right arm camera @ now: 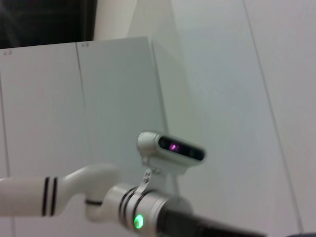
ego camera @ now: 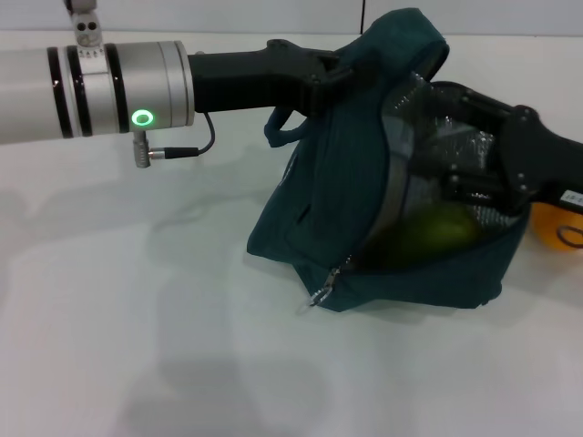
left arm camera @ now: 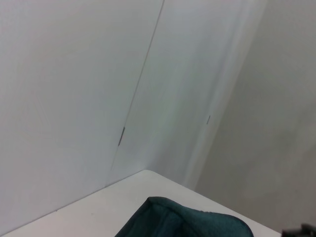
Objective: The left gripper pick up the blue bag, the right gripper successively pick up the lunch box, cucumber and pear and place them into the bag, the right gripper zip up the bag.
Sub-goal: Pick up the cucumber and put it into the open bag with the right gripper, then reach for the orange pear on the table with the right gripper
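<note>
While the left gripper (ego camera: 335, 75) is clamped on the top edge of the blue bag (ego camera: 328, 228), holding its mouth up off the table (ego camera: 137, 319), the right gripper (ego camera: 455, 177) sits deep inside the opening; whether its fingers are spread or closed, I cannot tell. A green item, likely the cucumber (ego camera: 437, 232), lies in the foil-lined bottom just below it. The pear (ego camera: 554, 228) is outside, orange, at the bag's right edge beside the right arm. Lunch box not visible, probably already inside. Left: pear, then zipper pull (ego camera: 321, 293), unzipped. No readable writing.
</note>
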Robot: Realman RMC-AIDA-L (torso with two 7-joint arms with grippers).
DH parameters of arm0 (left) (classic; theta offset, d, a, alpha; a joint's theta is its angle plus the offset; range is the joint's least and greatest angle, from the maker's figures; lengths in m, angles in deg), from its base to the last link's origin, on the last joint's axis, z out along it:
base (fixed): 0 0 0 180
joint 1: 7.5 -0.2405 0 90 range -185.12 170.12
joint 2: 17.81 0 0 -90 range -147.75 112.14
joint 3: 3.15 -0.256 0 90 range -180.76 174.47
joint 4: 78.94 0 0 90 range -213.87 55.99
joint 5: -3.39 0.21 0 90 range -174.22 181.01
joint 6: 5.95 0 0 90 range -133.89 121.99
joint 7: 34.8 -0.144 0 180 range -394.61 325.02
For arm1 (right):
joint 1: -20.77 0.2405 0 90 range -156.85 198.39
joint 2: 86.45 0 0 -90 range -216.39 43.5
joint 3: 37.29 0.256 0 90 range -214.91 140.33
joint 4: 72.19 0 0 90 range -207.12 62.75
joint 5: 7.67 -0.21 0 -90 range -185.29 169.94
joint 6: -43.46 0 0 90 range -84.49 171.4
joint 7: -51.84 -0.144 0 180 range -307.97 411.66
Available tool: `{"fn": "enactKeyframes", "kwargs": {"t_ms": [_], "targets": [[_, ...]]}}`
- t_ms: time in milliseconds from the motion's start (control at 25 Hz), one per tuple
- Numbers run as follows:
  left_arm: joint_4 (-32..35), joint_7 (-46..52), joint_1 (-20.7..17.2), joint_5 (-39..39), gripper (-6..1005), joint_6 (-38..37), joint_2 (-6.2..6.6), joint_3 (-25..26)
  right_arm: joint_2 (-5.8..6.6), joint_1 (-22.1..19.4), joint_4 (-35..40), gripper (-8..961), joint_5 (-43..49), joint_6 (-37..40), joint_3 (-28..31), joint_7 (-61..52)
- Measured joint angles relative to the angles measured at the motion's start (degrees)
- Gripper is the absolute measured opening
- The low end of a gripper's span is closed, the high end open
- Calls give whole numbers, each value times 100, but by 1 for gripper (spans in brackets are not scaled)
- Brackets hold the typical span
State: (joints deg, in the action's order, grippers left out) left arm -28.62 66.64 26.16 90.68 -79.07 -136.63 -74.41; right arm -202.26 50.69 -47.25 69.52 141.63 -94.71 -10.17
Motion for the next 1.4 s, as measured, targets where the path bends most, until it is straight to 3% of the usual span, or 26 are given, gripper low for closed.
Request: {"fn": "enactKeyframes", "kwargs": {"t_ms": [80, 160, 240, 280, 320, 560, 880, 1240, 1400], "targets": [[1, 3, 1, 0, 85, 0, -1, -2, 30, -173, 132, 735, -171, 19, 36, 6], [-5, 7, 0, 0, 86, 1, 0, 0, 55, -452, 302, 810, -383, 24, 159, 56], [-13, 8, 0, 0, 86, 1, 0, 3, 66, -744, 395, 806, -518, 13, 472, 227], [-16, 8, 0, 0, 86, 2, 0, 4, 64, -989, 351, 804, -536, -18, 899, 490], [-18, 8, 0, 0, 87, 7, 0, 5, 64, -989, 351, 803, -536, -18, 899, 490], [-23, 8, 2, 4, 88, 25, -5, 8, 130, -1495, -364, 798, -510, -296, 1737, 1206], [-30, 8, 36, 7, 89, 36, -38, -34, 135, -1587, -1328, 786, -532, -855, 2033, 2210], [-84, 3, 146, 16, 91, 40, -49, -36, 139, -1479, -1423, 717, -511, -1317, 1974, 2272], [-84, 0, 148, 16, 92, 38, -53, -35, 136, -1402, -1426, 640, -494, -1397, 1946, 2272]]}}
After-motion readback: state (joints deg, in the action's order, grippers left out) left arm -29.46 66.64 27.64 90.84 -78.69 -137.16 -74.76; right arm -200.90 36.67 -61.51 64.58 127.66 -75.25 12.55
